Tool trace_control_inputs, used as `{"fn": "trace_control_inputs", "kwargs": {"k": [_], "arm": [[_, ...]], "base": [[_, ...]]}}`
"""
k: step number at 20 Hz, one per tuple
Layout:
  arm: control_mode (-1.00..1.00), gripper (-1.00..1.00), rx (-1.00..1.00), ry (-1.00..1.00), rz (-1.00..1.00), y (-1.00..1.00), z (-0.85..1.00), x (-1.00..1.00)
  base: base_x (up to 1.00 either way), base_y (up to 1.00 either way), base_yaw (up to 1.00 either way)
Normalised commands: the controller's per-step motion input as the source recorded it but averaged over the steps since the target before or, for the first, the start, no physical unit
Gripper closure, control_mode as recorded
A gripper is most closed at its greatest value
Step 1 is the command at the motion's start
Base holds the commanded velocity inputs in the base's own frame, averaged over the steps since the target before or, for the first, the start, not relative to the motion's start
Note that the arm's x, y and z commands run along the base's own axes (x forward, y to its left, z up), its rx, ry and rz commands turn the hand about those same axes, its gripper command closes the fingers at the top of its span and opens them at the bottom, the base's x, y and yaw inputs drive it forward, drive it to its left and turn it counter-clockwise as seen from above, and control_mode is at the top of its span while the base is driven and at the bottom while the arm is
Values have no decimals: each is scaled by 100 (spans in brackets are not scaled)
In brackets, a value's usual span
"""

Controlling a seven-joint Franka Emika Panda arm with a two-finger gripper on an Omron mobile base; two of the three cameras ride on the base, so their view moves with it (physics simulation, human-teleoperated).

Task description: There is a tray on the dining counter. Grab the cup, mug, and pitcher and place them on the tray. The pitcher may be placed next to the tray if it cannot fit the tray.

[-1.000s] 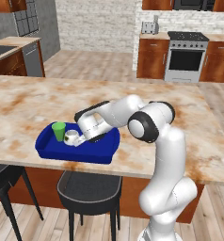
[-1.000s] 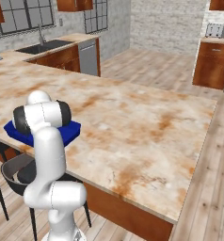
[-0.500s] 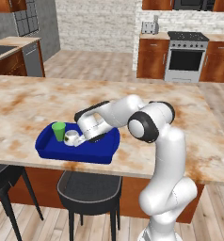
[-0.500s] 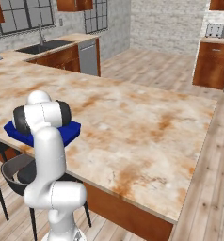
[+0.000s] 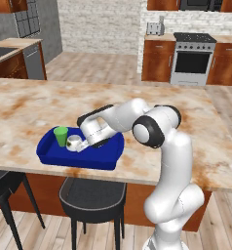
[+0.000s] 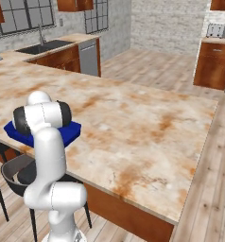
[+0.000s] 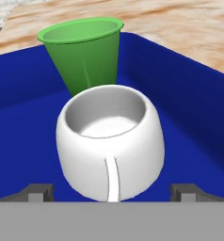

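We have just spread the gripper (image 7: 112,192) wide, letting go of the mug (image 7: 110,141), which now stands free in the tray (image 7: 24,155). The cup (image 7: 83,52) stands at the mug's 12 o'clock, touching it or nearly so. We judge the pitcher comes next.

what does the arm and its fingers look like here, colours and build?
The arm is glossy white with rounded tubular links and dark grey to black bands at the joints. The gripper has two small, blocky dark grey fingers. No cables or markings are visible.
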Motion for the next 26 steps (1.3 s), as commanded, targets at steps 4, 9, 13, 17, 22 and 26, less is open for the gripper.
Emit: {"fn": "trace_control_inputs", "kwargs": {"k": [4,9,13,17,22,26], "arm": [[-100,-100,0,0,0,-4,2,1],[-100,-100,0,0,0,-15,29,0],[-100,-100,0,0,0,-15,43,0],[-100,-100,0,0,-2,-13,54,0],[-100,-100,-2,1,-14,-11,67,0],[-100,-100,-7,5,-29,-2,71,-1]], "base": [[0,0,0],[0,0,0],[0,0,0],[0,0,0],[0,0,0],[0,0,0]]}}
